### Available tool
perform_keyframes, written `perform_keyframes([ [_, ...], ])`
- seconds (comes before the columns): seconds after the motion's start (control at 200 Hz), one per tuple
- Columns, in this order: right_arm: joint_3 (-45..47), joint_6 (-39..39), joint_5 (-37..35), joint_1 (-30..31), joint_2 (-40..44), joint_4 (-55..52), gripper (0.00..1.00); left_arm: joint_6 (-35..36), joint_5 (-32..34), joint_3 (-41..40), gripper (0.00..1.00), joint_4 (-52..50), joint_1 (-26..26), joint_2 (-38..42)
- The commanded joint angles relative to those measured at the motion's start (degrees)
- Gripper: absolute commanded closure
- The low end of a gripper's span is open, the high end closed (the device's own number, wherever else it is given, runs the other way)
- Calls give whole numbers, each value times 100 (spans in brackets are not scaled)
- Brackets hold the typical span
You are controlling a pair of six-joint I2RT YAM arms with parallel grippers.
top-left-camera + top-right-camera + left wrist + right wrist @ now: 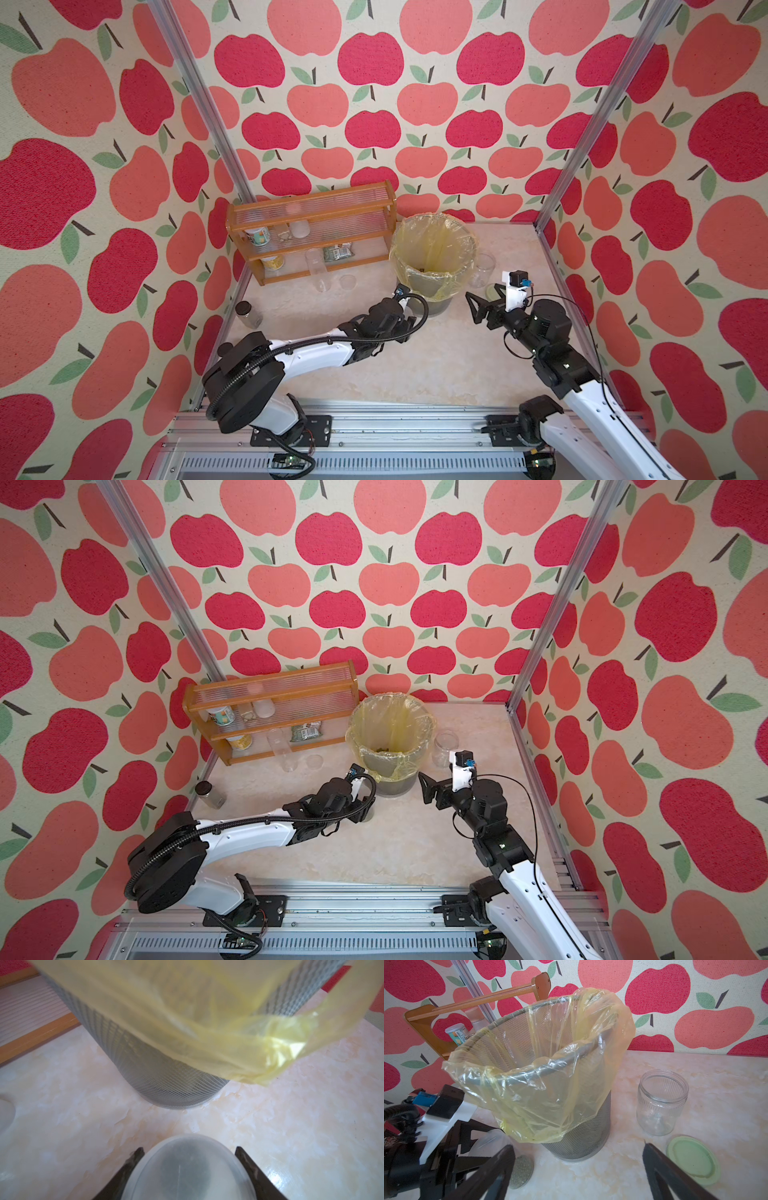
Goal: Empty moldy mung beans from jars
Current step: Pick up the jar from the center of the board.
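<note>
The left gripper [190,1150] pinches the frosted lid of the short jar [490,1142]. The jar stands just beside the near foot of the mesh bin [583,1142], with the mung beans [522,1169] at its bottom. The right gripper [577,1178] gapes wide and holds nothing. Unbraced, the jar would likely spin with its lid, or tip and scatter beans. The drooping yellow liner [207,1032] could snag on a lift. The desk [415,365] is glossy, pale and marbled, boxed in by apple-patterned walls [374,104].
</note>
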State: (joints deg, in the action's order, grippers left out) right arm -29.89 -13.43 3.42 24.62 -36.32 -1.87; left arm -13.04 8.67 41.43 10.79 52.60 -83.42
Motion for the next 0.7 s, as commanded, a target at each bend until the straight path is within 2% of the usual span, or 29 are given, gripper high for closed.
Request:
perform_keyframes([
  [0.0,62,-45,-22,-28,76,-28,1,-135,191,-82,43,-192,4,303],
  [0.11,62,6,121,-28,131,-59,1,-164,318,-108,44,-665,9,753],
  [0.27,79,77,539,-28,159,46,1,-115,658,-70,44,-1657,22,2001],
  [0.44,72,100,900,-28,108,330,1,-43,919,485,44,-2976,5,3114],
  [0.565,-61,151,1134,-28,2,430,1,103,1107,1144,44,-3705,-19,3441],
  [0.695,-354,188,1225,-19,-157,374,1,240,1023,2212,44,-4406,-159,3266],
])
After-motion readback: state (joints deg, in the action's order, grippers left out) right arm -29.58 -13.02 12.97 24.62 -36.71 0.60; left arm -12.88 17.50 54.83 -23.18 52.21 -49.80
